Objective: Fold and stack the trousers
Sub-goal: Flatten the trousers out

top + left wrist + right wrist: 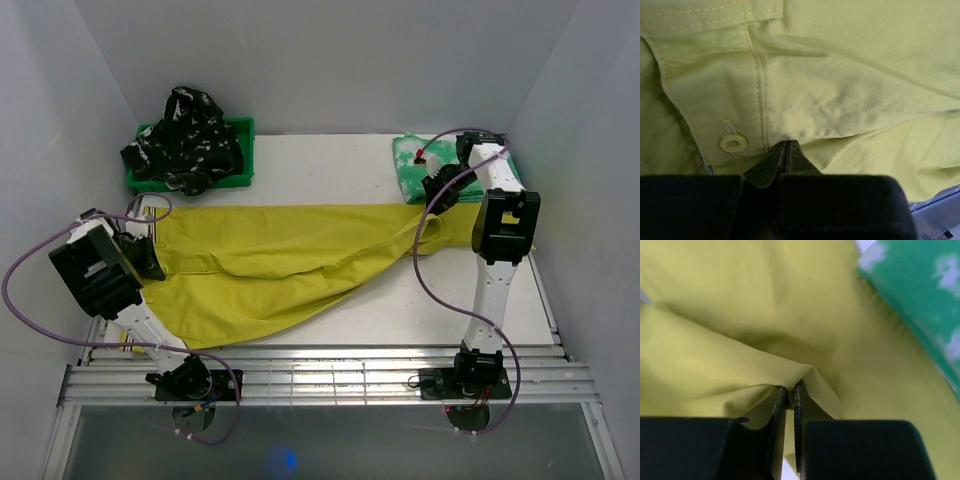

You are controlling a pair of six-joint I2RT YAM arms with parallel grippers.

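Clutter sits along the far edge of the table (430, 305). A green bin (244, 150) at the far left is heaped with the black pair (185, 135), crumpled and flecked with white. The green-and-white pair (412, 165) lies flat at the far right, right beside the far right end of the mustard-yellow trousers (290, 265) and close to the right gripper (437, 200); whether the two cloths touch cannot be told.

The yellow pair stretches across the table from left to right, with the waist at the left and the legs tapering to the right. The left gripper (150, 238) is clamped on the waistband edge, next to a pale round button (733, 143) and rows of stitching. The right gripper is clenched on a raised fold of the leg.

The yellow cloth is a matte, fine twill with soft creases and long ridges. The mottled pair is a brighter green with white blotches. The bin is rectangular with a rigid rim.
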